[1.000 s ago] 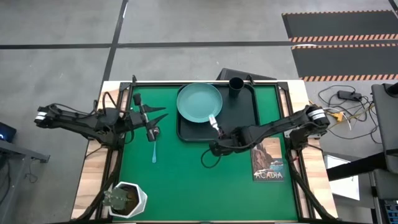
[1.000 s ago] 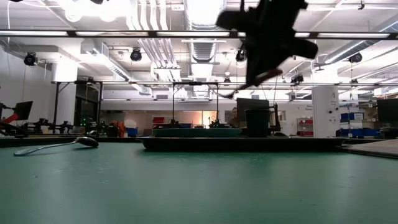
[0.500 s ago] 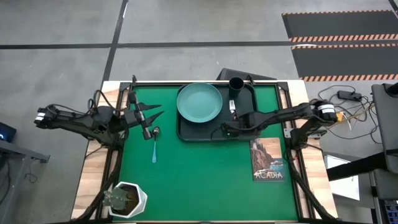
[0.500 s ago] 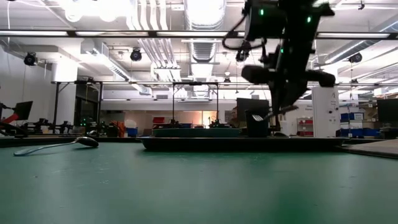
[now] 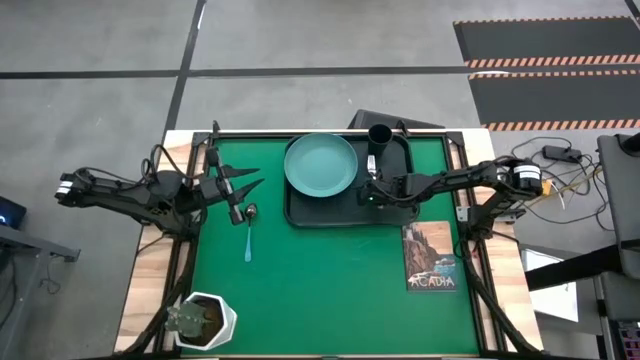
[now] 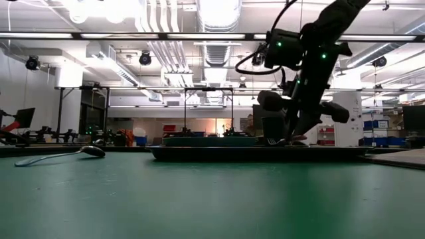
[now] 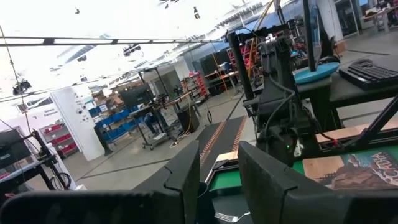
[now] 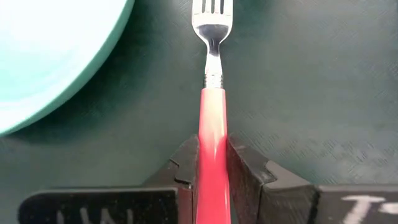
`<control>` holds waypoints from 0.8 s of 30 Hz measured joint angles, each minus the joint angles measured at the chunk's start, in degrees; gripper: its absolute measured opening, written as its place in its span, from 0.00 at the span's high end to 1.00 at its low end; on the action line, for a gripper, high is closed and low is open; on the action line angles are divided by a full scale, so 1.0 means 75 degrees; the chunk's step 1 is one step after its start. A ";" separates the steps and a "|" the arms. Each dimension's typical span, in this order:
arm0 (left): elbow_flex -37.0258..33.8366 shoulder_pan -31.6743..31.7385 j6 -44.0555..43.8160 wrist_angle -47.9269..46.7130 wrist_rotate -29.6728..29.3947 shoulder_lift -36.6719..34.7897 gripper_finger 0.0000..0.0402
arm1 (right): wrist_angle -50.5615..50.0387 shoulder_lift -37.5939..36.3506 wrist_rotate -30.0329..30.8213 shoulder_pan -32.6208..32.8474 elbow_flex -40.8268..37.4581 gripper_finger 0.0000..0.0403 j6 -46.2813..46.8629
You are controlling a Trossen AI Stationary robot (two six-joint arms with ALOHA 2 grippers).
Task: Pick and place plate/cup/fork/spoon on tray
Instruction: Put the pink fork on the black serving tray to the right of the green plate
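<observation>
I see my right gripper (image 8: 213, 167) clamping the pink-handled metal fork (image 8: 212, 93) low over the black rectangular tray (image 5: 392, 205), beside the round teal plate (image 5: 320, 164); whether it touches, I can't tell.

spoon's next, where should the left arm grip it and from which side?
Grip the spoon on its thin light-blue handle, mid-length, coming straight down with the fingers across it. It lies flat on the green mat with the bowl end nearest the left gripper; the bare handle gives the fingers room either side.
</observation>
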 joint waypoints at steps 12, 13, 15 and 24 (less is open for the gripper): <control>-0.0004 0.0002 0.0000 0.0000 0.0000 -0.0001 0.77 | 0.0563 0.0009 0.0327 0.0000 -0.0505 0.88 0.0043; -0.0004 0.0002 0.0000 0.0000 0.0000 -0.0002 0.77 | 0.0562 0.0009 0.0327 0.0000 -0.0505 0.88 -0.0009; -0.0004 0.0001 0.0000 -0.0003 0.0001 -0.0002 0.77 | 0.0501 0.0009 0.0329 0.0000 -0.0505 0.88 -0.0080; -0.0027 0.0002 -0.0003 -0.0005 0.0000 0.0000 0.77 | -0.0597 0.0009 0.0458 -0.0021 -0.0505 0.88 -0.0039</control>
